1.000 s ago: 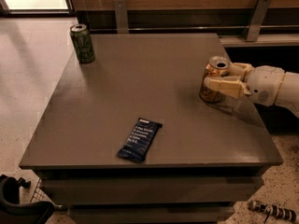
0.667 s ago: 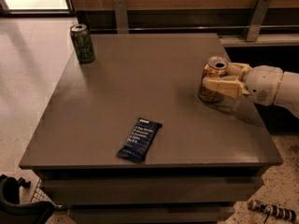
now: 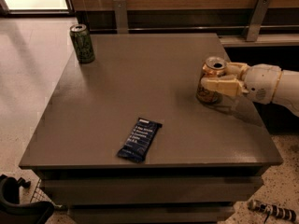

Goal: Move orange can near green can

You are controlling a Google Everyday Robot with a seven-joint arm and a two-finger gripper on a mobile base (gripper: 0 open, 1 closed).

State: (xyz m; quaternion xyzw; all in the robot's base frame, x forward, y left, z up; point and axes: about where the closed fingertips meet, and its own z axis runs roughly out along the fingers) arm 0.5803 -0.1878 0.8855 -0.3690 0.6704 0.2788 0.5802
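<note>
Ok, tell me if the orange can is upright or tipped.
Upright: the orange can, at the right of the table, has its silver top up, with the pincer shut around it.

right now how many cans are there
2. The slim dark green drink can is at the far left corner of the grey table; the orange-gold aluminium can is near its right edge, gripped by the end effector.

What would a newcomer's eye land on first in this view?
First, the white gripper at the right edge of the grey square table, its jaws closed around the small orange-gold aluminium can. Next, the slim dark green drink can, standing upright at the table's far left corner, well apart from the first can. A dark blue snack bar wrapper lies flat near the front edge.
</note>
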